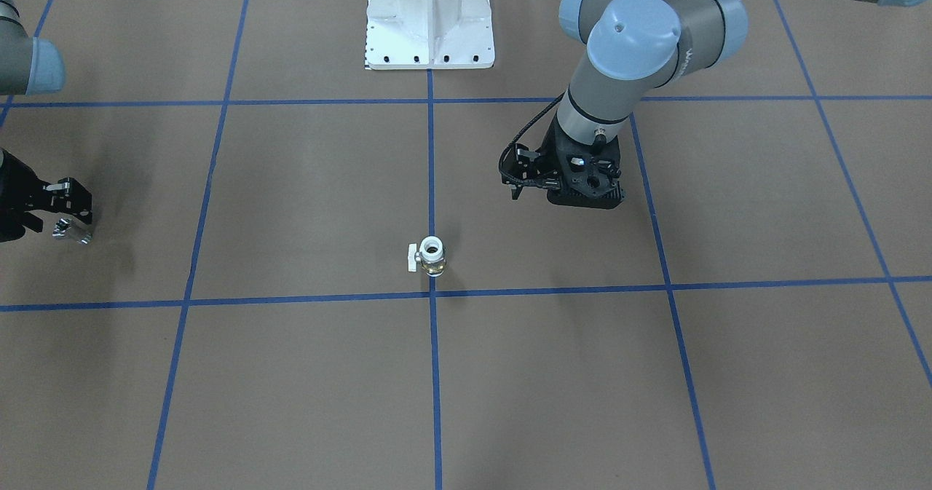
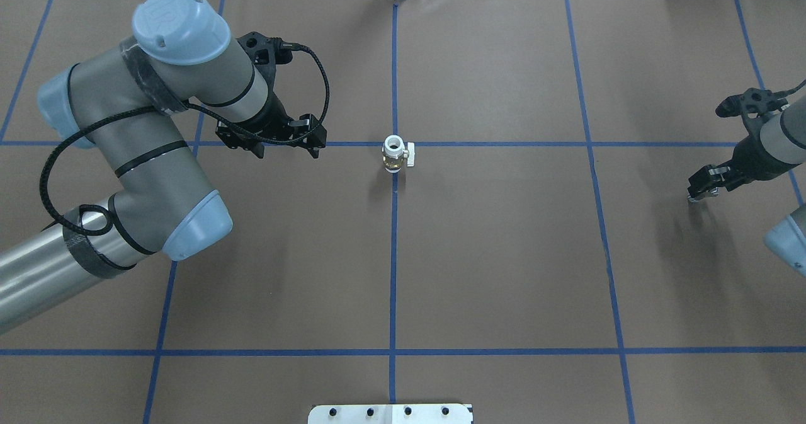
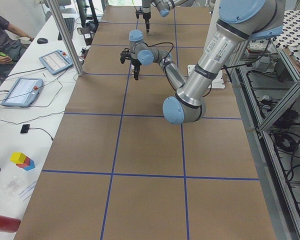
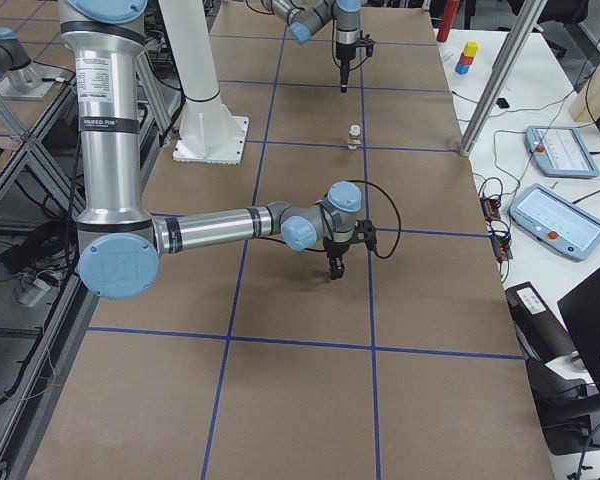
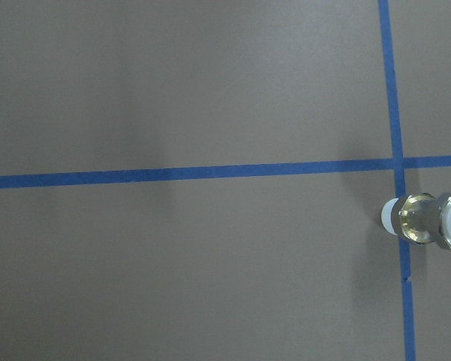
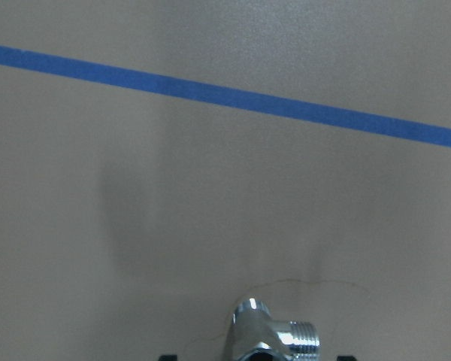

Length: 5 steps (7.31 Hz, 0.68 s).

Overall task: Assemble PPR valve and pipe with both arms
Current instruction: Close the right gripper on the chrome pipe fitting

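Going by the overhead view, left to right. The left arm (image 2: 126,159) comes in from about 8 o'clock and bends back over the brown table (image 2: 504,254). Its left gripper (image 2: 288,152) points down with the fingers spread wide and nothing between them - it's just above one of the blue tape lines (image 2: 504,143).

At 3 o'clock from it, near but not touching, is the PPR valve (image 2: 395,154). It stands upright on 1 white ring end, with the other open ring facing up, the brass middle showing below it and the little white handle sticking out toward 3 o'clock. It sits right on the centre tape line, just under the crossing. The left wrist camera catches it at the far right edge of its frame.

Way out at 3 o'clock, well apart from the valve, is the right gripper (image 2: 700,191). Its fingers are closing in on the pipe (image 1: 72,231) - the shiny fitting pokes out below the fingertips, and the right wrist camera shows it at 6 o'clock in its frame. Can't tell if it's touching the table.

The white pedestal (image 2: 390,413) sits at 6 o'clock.
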Tool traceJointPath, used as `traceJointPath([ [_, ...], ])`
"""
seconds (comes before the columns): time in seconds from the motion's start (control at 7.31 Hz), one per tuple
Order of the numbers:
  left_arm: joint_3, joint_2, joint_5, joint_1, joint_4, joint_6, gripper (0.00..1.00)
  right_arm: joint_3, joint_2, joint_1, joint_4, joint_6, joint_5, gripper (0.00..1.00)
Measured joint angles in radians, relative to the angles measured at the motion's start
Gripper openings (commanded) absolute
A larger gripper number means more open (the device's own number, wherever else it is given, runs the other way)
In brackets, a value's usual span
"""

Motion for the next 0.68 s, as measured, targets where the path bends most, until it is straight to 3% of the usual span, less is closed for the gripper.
traceJointPath([
  [0.14,0.000,0.000,0.000,0.000,0.000,0.000,0.99,-0.004,0.004,-0.001,0.000,0.000,0.001,0.67],
  [0.27,0.000,0.000,0.000,0.000,0.000,0.000,0.99,-0.005,0.006,-0.001,0.000,0.001,0.001,0.58],
  [0.55,0.001,0.000,0.001,0.000,0.000,0.000,0.99,-0.007,0.009,-0.001,0.000,0.001,0.001,0.13],
  [0.68,0.001,0.000,0.001,0.000,0.000,0.000,0.99,-0.008,0.010,0.000,0.000,-0.002,0.002,0.06],
])
